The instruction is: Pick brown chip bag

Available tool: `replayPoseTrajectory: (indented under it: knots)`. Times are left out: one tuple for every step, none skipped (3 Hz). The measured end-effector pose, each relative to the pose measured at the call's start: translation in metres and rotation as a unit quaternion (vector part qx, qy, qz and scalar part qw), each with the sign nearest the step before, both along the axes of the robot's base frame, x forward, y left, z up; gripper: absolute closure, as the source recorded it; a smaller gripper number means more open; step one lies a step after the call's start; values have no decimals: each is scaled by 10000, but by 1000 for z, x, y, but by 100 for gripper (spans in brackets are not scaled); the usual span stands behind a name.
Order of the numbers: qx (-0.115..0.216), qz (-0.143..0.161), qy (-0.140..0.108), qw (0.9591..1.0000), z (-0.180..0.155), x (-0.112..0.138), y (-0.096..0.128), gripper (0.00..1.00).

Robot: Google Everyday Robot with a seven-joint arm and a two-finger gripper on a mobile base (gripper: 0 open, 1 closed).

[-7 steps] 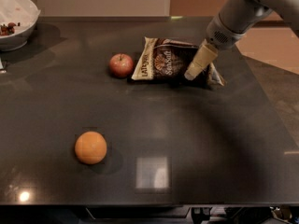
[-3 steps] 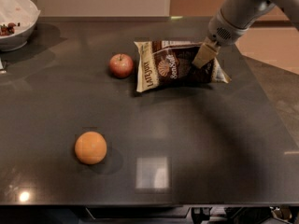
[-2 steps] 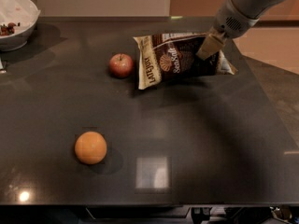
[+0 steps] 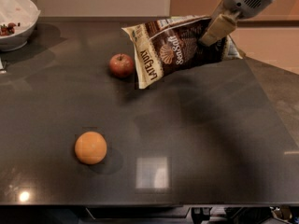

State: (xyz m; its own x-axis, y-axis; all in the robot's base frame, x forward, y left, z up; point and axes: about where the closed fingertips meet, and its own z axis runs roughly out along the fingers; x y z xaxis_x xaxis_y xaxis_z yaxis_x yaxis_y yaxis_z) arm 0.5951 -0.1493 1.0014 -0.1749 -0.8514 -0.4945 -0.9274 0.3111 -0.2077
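Observation:
The brown chip bag (image 4: 175,50), dark brown with cream edges and "LATE JULY" and "Sea Salt" lettering, hangs tilted in the air above the dark table (image 4: 187,139) at the back right. My gripper (image 4: 216,31) is shut on the bag's right part and holds it clear of the table top. The arm reaches in from the upper right corner. The bag's left end hangs lower, close to the red apple (image 4: 121,65).
A red apple lies on the table just left of the bag. An orange (image 4: 90,147) lies at the front left. A white bowl (image 4: 16,24) with dark bits stands at the back left corner. The table's right edge runs diagonally near the arm.
The bag lay on the table with the gripper on its right end; it has since been gripped and lifted up, now hanging tilted above the table. Apple and orange have not moved.

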Motion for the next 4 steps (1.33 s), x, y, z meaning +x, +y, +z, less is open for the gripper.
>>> replayPoseTrajectory:
  knots:
    - [-12,488,-51,9988,23,-20,7,100]
    - [42,875,-111,9961,42,-39,12,100]
    - [115,1104,-194,9936,55,-49,17,100]
    - [115,1104,-194,9936,55,-49,17,100]
